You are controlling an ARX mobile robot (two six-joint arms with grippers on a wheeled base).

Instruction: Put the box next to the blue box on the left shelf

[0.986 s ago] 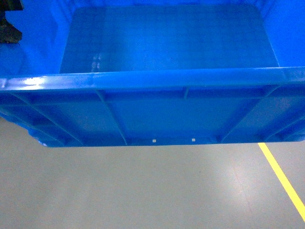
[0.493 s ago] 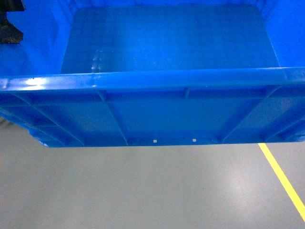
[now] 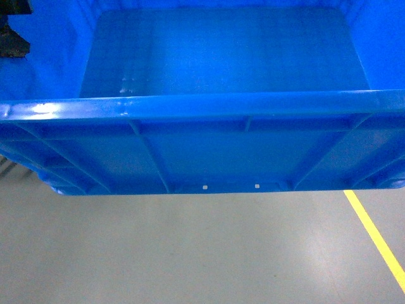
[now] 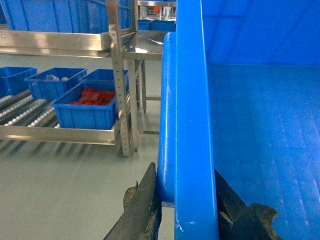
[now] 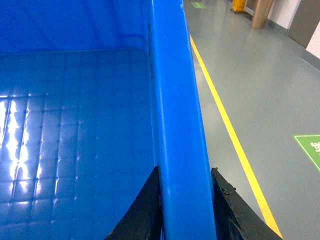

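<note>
Above the grey floor [image 3: 190,253], the box [image 3: 221,69] is held level between both arms. Its left rim is clamped by the left gripper [image 4: 182,205], its right rim by the right gripper [image 5: 185,210], jaws narrowed on each wall. Beyond, the left shelf [image 4: 60,132] is seen carrying small blue trays [image 4: 85,107].

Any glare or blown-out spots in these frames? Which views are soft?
Head view: bright highlight on the box rim at left, faint sheen on its floor, overall a bit soft. Right wrist view: strong streaky reflections on the box floor at left; the right gripper fingers are close and blurred. Left wrist view: evenly lit, no real glare; the left shelf reads fairly sharp.
</note>
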